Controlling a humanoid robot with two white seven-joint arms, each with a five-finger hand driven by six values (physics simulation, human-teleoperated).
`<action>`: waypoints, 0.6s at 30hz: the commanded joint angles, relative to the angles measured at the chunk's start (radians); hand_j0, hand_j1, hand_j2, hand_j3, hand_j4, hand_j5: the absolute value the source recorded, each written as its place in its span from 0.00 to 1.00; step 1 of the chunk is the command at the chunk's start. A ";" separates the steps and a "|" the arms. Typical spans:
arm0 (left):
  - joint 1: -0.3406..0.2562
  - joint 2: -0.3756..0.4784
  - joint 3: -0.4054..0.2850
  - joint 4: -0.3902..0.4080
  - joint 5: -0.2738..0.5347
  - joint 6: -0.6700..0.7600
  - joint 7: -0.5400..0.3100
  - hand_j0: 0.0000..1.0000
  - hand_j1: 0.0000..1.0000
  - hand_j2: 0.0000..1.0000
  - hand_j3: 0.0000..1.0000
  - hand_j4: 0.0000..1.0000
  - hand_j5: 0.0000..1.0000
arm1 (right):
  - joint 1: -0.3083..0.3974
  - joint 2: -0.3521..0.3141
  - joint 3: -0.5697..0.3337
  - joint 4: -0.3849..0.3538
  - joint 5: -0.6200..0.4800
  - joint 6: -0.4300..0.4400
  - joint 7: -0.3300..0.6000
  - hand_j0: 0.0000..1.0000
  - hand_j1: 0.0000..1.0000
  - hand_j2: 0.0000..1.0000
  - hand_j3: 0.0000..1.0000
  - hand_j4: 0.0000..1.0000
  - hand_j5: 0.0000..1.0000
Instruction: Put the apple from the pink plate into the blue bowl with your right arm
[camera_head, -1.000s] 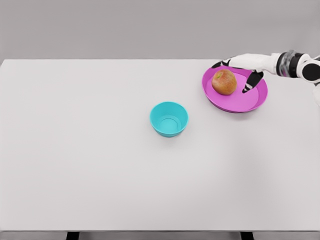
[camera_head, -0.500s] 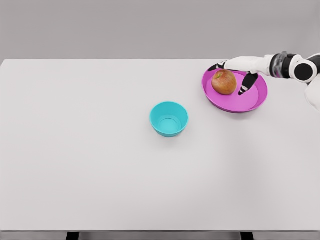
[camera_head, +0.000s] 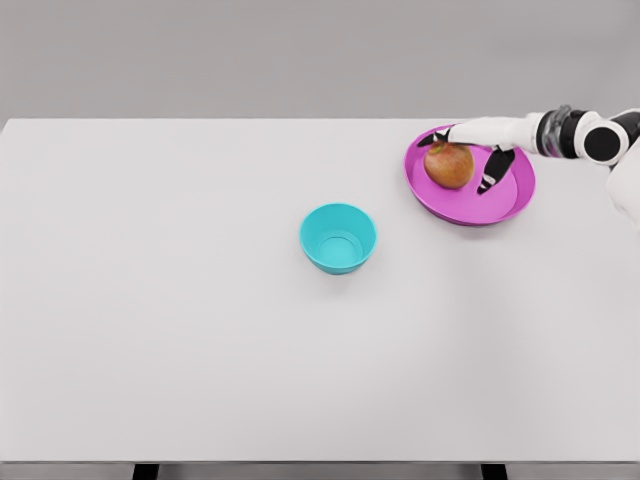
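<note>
A: Since the earlier frame the right hand (camera_head: 472, 150) has slid further left over the plate (camera_head: 505, 200); thumb-side finger was well right of the apple (camera_head: 449, 165), now it's just beside it.

B: Apple moved at all?

A: No. Same spot, left half of the plate, sitting on it, not lifted.

B: Fingers (camera_head: 488, 180)?

A: Spread, not closed. One dark tip hangs down just right of the apple; others reach over its top and far side, w/ a dark tip showing at the upper left. Looks like a loose cage around it, nothing squeezed yet. Can't tell if any tip actually touches the skin.

B: So what does the next move turn on?

A: My read: apple lies left of and under the palm, between the near finger and the far ones. Closing should trap it. Apple's roundish, no long axis to worry abt.

B: And the bowl (camera_head: 338, 237)?

A: Well apart, down-left of the plate on the counter (camera_head: 160, 320), upright. After the grasp it's a lift and a carry that way.

B: Left arm?

A: Not in view. Right arm comes in from the right edge, so it's the near one anyway.
</note>
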 joint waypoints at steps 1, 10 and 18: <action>0.000 0.000 0.000 0.000 0.000 0.000 0.000 1.00 1.00 1.00 1.00 1.00 1.00 | 0.000 0.007 -0.002 0.011 0.007 0.002 0.000 1.00 1.00 1.00 1.00 1.00 1.00; 0.000 0.000 0.000 0.000 0.000 0.000 0.000 1.00 1.00 1.00 1.00 1.00 1.00 | 0.000 0.010 0.001 0.011 0.009 0.002 0.000 1.00 1.00 1.00 1.00 1.00 1.00; 0.000 0.000 0.000 0.000 0.000 0.000 0.000 1.00 1.00 1.00 1.00 1.00 1.00 | 0.000 0.010 0.012 0.011 0.030 0.002 0.000 0.56 0.56 0.56 0.56 0.56 0.56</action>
